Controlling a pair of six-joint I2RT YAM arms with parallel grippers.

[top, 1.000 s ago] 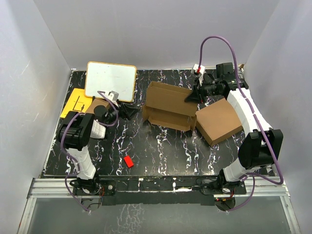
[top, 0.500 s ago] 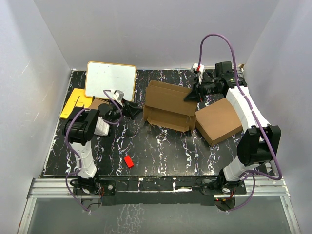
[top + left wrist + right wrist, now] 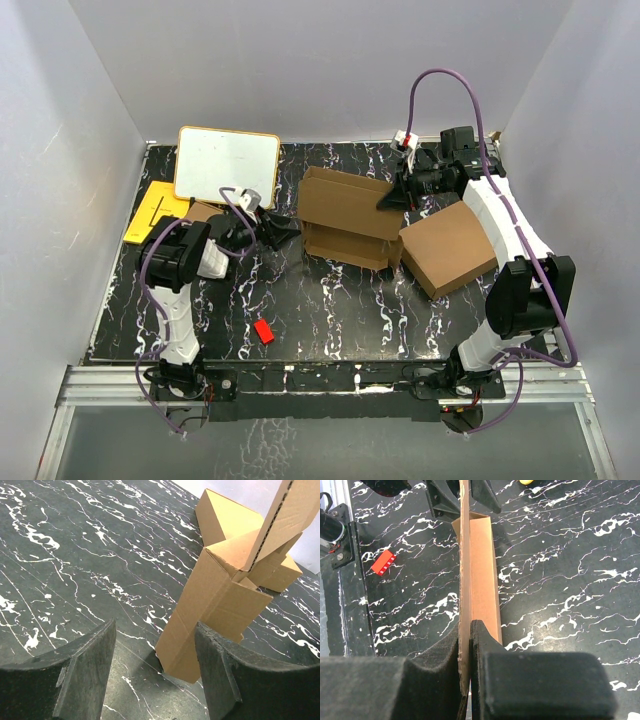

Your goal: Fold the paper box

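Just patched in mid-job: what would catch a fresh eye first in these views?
The half-folded paper box stands mid-table, its raised panel pinched edge-on by the shut right gripper. The open left gripper is just short of the box's left end. A second brown box lies just right of it.

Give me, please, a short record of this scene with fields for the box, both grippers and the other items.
box: partly folded, one panel raised
right gripper: shut on that raised panel
left gripper: open, just short of the box's end
other items: plain box to the right; whiteboard and yellow sheet far left; red block near front
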